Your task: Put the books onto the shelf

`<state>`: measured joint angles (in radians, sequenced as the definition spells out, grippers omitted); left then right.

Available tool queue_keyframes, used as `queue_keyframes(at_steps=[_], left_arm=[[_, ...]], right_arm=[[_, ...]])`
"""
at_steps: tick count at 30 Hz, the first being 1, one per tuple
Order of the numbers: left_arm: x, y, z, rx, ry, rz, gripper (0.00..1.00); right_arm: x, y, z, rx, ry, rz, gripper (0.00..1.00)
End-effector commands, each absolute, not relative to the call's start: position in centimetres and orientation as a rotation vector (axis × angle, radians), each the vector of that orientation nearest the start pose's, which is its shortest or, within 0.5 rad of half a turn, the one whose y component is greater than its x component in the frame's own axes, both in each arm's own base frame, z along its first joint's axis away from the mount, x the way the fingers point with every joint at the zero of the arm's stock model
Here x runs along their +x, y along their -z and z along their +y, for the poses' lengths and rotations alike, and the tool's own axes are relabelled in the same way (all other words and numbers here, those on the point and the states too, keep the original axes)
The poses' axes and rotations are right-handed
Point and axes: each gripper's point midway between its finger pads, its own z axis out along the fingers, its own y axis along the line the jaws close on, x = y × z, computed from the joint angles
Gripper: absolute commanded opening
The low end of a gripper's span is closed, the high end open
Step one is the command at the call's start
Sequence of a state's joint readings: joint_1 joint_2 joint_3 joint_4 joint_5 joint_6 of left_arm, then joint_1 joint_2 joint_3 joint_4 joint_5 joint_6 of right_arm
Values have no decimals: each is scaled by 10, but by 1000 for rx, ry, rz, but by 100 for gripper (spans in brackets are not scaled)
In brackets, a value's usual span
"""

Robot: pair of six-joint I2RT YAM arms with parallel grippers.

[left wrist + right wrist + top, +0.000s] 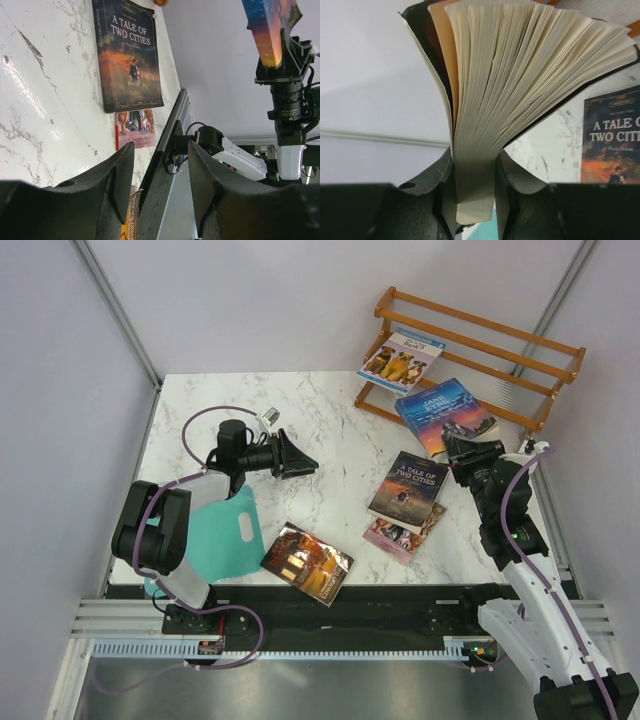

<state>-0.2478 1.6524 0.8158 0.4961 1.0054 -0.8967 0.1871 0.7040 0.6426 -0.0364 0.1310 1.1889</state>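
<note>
Fingers of the right gripper (pixel 475 165) clench one edge of the blue "Jane Eyre" paperback (pixel 445 412). Its cream pages fan open above the grip in the wrist view. Seen from overhead, that book sits right of centre and overlaps the front lower rail of the orange-brown wooden shelf (pixel 480 345) in the upper right corner. Whether it touches the rail cannot be told. The light-blue dog book (pixel 402 358) rests tilted against the shelf's left end.

Below the gripper in the frame, "A Tale of Two Cities" (pixel 407 490) lies flat on the white marble table (pixel 300 410), partly covering the pink-purple book (pixel 400 535).

The left gripper (pixel 303 464), at centre left, is released, with its jaws apart and empty above the tabletop. The dark red-brown book (pixel 308 562) lies at the bottom centre, just beside a teal flat sheet (pixel 222 535).
</note>
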Motion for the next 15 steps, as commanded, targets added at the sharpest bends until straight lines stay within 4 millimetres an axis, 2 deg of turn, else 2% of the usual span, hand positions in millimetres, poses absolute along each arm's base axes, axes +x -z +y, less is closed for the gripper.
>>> queue_keyframes(at_steps=[1,8,15], left_arm=[[320,-171,-252,149,1707,2097,54],[319,-170,-252,158,1710,2097,54],[318,-164,-252,151,1714,2111,54]], right_arm=[[305,-372,39,936,-947,1113,0],[318,-370,27,969,-917,1074,0],[320,-375,10,986,-901,1025,0]])
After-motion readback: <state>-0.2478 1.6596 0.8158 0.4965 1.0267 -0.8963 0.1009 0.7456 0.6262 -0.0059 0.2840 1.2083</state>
